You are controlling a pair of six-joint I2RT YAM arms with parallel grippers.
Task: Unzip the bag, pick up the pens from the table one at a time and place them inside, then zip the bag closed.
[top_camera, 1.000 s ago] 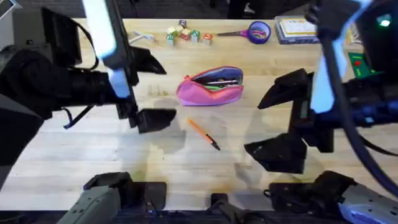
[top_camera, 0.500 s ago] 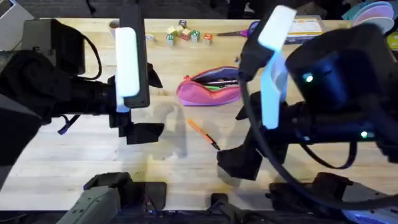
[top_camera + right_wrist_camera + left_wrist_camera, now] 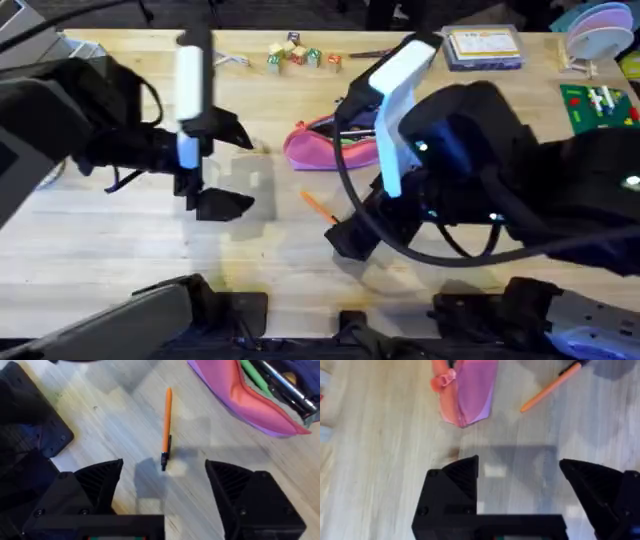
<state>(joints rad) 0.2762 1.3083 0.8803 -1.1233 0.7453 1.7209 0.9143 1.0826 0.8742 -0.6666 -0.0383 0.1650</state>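
Jaws: left gripper (image 3: 520,495) apart, empty, over bare light wooden tabletop (image 3: 130,250); right gripper (image 3: 162,497) apart, empty, above thin orange pen with black tip (image 3: 166,429). Oblong pink fabric pouch (image 3: 325,147): unzipped, green pen (image 3: 252,374) inside. Outstanding: orange pen, zip closure. Obscured: pouch's right end overhead, behind right arm.

Pen (image 3: 166,428) on table (image 3: 120,250) — before bag (image 3: 320,148)

A robot lab or test workroom: two arm bases bolted along the near edge of a butcher-block table (image 3: 120,260), toy letter blocks (image 3: 300,55) and scissors (image 3: 375,53) near the far edge.
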